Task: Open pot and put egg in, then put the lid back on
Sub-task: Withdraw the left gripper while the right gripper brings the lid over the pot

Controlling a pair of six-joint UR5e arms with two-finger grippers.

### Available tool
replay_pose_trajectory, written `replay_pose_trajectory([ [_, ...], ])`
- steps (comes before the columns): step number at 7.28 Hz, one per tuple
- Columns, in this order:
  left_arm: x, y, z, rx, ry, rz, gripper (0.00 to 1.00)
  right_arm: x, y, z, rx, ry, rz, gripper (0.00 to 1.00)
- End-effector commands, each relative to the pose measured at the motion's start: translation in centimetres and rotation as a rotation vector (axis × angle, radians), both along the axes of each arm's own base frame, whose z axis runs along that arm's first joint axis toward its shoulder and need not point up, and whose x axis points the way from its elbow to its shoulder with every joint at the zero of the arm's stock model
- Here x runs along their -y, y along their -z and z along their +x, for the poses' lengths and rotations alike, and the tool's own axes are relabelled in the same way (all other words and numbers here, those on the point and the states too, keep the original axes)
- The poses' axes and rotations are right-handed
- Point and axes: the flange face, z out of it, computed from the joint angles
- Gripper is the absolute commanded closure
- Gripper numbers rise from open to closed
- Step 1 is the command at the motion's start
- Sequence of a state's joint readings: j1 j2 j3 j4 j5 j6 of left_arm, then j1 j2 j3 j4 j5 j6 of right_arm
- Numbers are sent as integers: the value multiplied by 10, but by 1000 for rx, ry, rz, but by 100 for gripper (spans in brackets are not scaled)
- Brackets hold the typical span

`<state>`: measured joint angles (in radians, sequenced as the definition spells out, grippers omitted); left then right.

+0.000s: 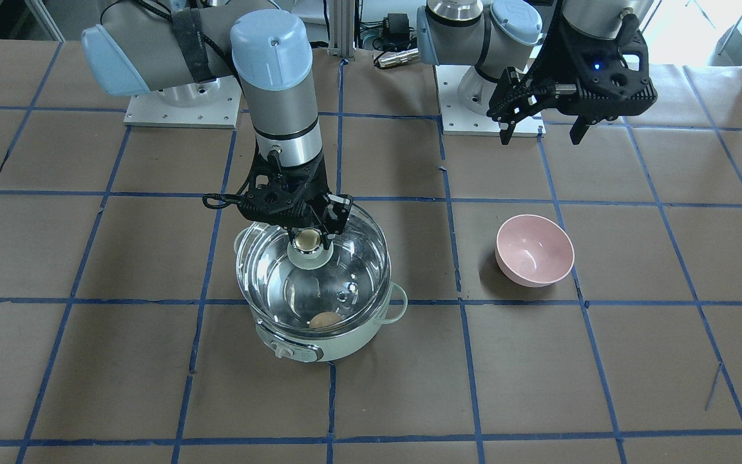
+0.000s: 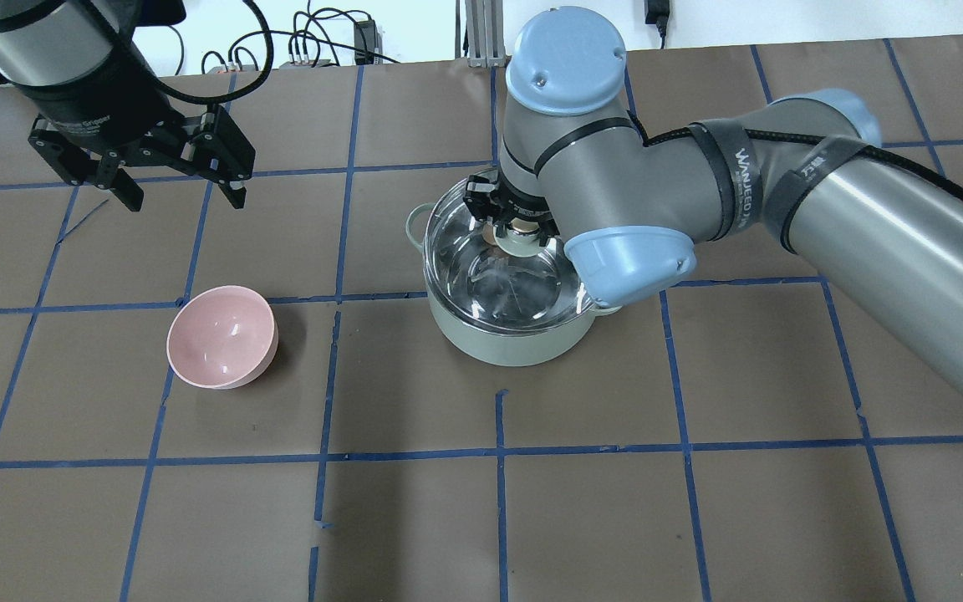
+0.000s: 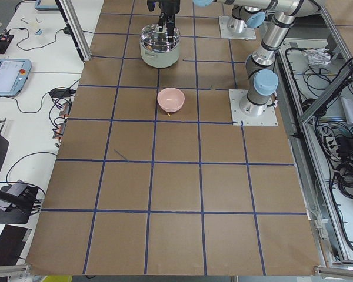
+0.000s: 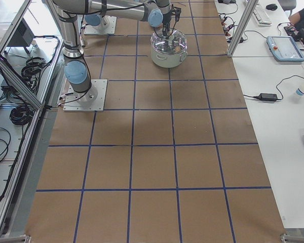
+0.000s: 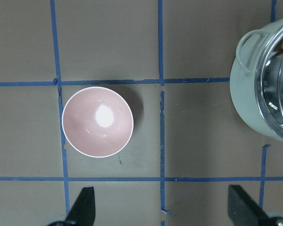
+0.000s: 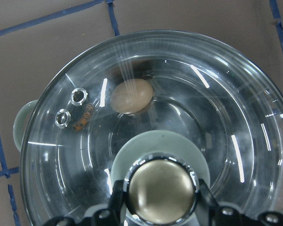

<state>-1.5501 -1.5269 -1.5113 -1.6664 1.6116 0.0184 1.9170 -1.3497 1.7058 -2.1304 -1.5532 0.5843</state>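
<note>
Our right claw (image 6: 160,207) clenches the lid (image 6: 236,108) over the pot (image 1: 345,345), egg (image 6: 131,96) at eleven o'clock; left claw (image 2: 180,194) gapes empty. Released off-centre, the lid could slide off.

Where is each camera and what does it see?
Front-facing: across the table, looking back; left arm, right arm, pot, pink bowl.
Overhead: behind the arms, looking down on both.
Exterior left: table's left end; bowl before pot.
Exterior right: table's right end; right arm at pot.
Left wrist: above the bowl; open jaws' tips show.
Right wrist: above the lid; jaws flank its knob, egg under glass.
Shared: both wrist views show the pot.
</note>
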Motion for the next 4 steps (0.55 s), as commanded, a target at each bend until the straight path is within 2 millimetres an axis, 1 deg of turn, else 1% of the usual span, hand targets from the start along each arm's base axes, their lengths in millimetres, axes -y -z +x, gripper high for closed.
replay_pose_trajectory([
  [1, 0, 3, 1, 2, 10, 2, 0, -1, 3, 3, 6, 10, 9, 67],
  [3, 3, 2, 8, 1, 7, -7, 0, -1, 3, 4, 8, 9, 9, 67],
  [4, 3, 2, 7, 1, 8, -7, 0, -2, 4, 6, 7, 6, 11, 67],
])
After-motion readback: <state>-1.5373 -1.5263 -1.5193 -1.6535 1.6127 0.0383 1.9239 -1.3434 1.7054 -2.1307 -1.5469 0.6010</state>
